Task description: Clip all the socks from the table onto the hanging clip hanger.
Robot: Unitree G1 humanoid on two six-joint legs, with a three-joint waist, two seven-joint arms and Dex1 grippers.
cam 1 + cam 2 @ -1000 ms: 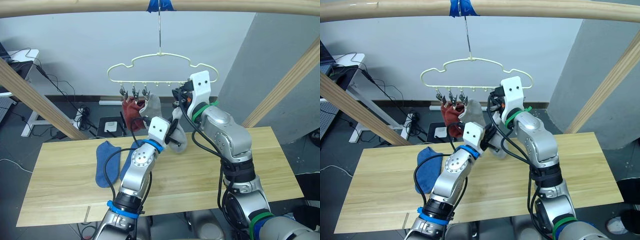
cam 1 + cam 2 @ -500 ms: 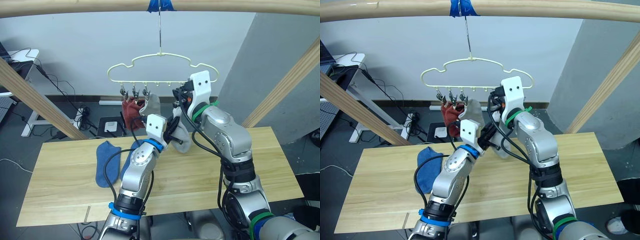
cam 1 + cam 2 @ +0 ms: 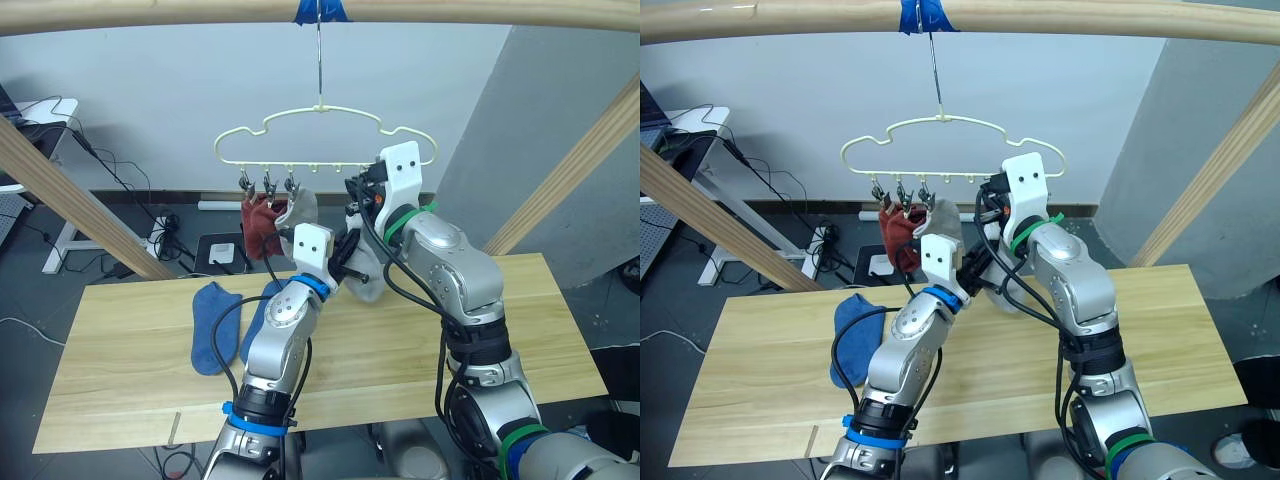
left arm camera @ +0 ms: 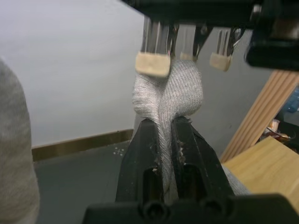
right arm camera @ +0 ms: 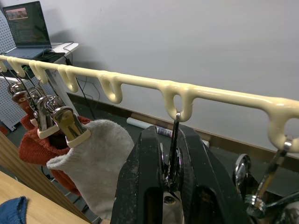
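Note:
The pale yellow-green clip hanger [image 3: 320, 110] hangs from an overhead beam. Clipped at its left end are a rust red sock [image 3: 260, 225] and a light grey sock [image 3: 303, 208]. My right gripper [image 5: 174, 163] is shut on a silver clip [image 5: 174, 135] further right along the bar. My left gripper [image 4: 166, 128] is shut on another grey sock [image 4: 170, 93], whose top edge sits right under the clips [image 4: 153, 63]. Two blue socks [image 3: 213, 322] lie side by side on the left part of the table [image 3: 520, 330].
A thick wooden beam with blue tape [image 3: 320, 10] runs overhead. Slanted wooden posts stand at the left [image 3: 70, 200] and right [image 3: 570, 170]. Behind the table are cables and a desk on the floor.
My left gripper has risen with the grey sock, bringing its top up to the clip held by my right gripper. The right arm has stayed still.

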